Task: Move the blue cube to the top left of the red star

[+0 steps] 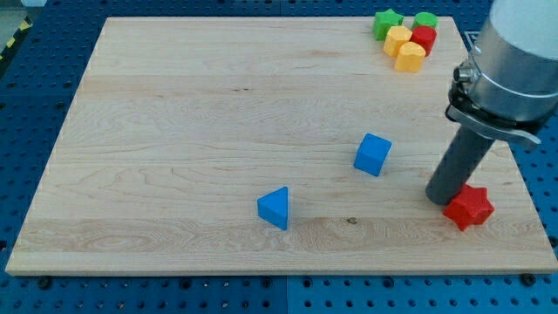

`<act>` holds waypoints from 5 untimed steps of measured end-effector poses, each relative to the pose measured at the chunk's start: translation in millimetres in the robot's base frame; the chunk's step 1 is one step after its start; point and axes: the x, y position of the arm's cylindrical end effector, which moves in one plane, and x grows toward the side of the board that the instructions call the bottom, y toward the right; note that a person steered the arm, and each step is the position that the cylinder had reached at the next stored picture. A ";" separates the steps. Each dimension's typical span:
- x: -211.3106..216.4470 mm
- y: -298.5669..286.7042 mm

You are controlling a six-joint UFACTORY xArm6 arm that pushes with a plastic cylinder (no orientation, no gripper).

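Touching red star (pixel 470 207) – my tip (pixel 441 199); blue cube (pixel 372 154) apart

A pale wooden board (pixel 174 131) carries small blocks. A blue cube (pixel 372 154) sits right of the board's middle. Below and left of the cube lies a blue triangular block (pixel 275 208). Right and below the cube sits a red star (pixel 469 207). Far above-right of the cube, five blocks cluster together: green star (pixel 388 22), green block (pixel 425 19), red block (pixel 424 38), yellow block (pixel 398 39), yellow block (pixel 410 57).
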 end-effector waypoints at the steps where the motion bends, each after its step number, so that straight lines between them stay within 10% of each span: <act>1: 3.4 3.7; 5: -65.9 -129.6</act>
